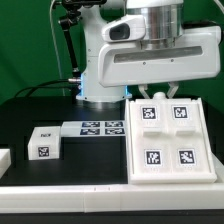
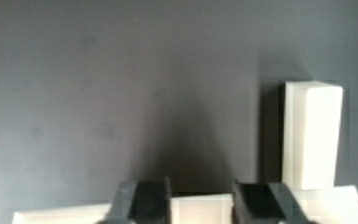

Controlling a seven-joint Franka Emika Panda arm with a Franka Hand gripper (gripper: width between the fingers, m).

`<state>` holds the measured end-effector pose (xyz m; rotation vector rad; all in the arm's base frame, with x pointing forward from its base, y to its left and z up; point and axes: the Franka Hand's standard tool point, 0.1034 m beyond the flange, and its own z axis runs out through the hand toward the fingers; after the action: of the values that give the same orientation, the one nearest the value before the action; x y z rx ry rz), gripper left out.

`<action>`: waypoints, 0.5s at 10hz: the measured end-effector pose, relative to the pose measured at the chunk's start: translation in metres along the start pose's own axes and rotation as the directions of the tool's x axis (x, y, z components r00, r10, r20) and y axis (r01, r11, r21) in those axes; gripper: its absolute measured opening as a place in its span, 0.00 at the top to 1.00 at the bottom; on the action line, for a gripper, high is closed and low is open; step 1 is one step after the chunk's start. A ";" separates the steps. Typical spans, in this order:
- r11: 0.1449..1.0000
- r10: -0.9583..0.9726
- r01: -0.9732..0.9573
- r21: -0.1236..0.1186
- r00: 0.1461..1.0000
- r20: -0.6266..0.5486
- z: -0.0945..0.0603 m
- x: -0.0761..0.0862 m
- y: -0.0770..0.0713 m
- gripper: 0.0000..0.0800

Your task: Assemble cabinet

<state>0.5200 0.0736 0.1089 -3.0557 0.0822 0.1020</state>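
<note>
The cabinet (image 1: 168, 142) is a large white box with four tagged front panels, lying at the exterior view's right. My gripper (image 1: 161, 95) hangs over its far edge. In the wrist view the gripper (image 2: 202, 186) has its two dark fingers (image 2: 149, 202) on either side of a white knob on the cabinet's far edge, which fills the gap between them. A separate white bar lies on the table beyond the cabinet, to the right of the fingers. A small white tagged cabinet piece (image 1: 45, 144) sits on the black table at the exterior view's left.
The marker board (image 1: 100, 128) lies between the small piece and the cabinet. Another white part (image 1: 3, 158) shows at the exterior view's far left edge. The robot's base (image 1: 100, 70) stands behind the board. A white rail (image 1: 100, 188) runs along the table's front.
</note>
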 end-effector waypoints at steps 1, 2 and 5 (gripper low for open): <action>1.000 -0.002 0.002 -0.001 1.000 0.005 0.005 -0.004 0.000 0.79; 1.000 -0.002 0.002 -0.002 1.000 0.008 0.006 -0.005 0.000 0.80; 1.000 -0.001 0.002 -0.002 1.000 0.008 0.006 -0.005 0.000 0.81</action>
<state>0.5151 0.0745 0.1032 -3.0566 0.0794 0.1144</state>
